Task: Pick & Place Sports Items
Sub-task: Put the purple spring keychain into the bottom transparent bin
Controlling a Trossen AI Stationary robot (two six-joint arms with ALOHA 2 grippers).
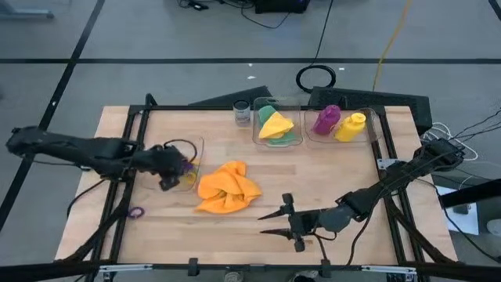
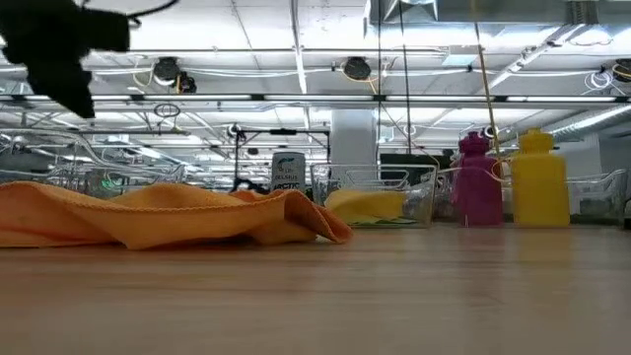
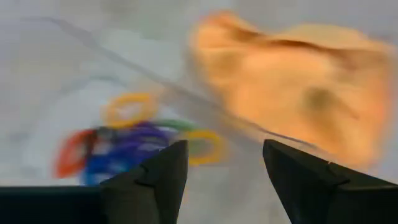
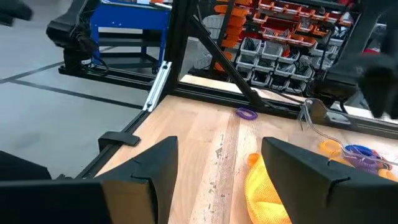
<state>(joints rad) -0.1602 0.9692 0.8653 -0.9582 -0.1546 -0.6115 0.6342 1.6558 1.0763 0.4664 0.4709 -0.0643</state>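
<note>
Fingers of the left gripper [image 1: 174, 174] stand apart with nothing between them, hovering over the clear box [image 1: 188, 160] at the bench's left side; the left wrist view looks down past them at a blurred heap of coloured elastic rings [image 3: 134, 140] lying in that box. Fingers of the right gripper [image 1: 270, 221] are spread and empty too, pointing left across the front of the bench [image 1: 258, 243], a little way from the orange cloth.

Largest of the sports items, the orange cloth [image 1: 228, 186] lies crumpled near the middle of the bench, just beside the box of rings. At the back, a second clear box [image 1: 259, 135] holds the yellow cloth [image 1: 275, 124] on top of the green cloth [image 1: 291, 136]. Next to it a third clear box [image 1: 374, 125] holds the purple bottle [image 1: 326, 119] and the yellow bottle [image 1: 351, 127], side by side. One purple ring [image 1: 136, 212] lies alone on the bench near the left front edge.

A small grey printed can [image 1: 242, 113] stands just left of the cloth box.
</note>
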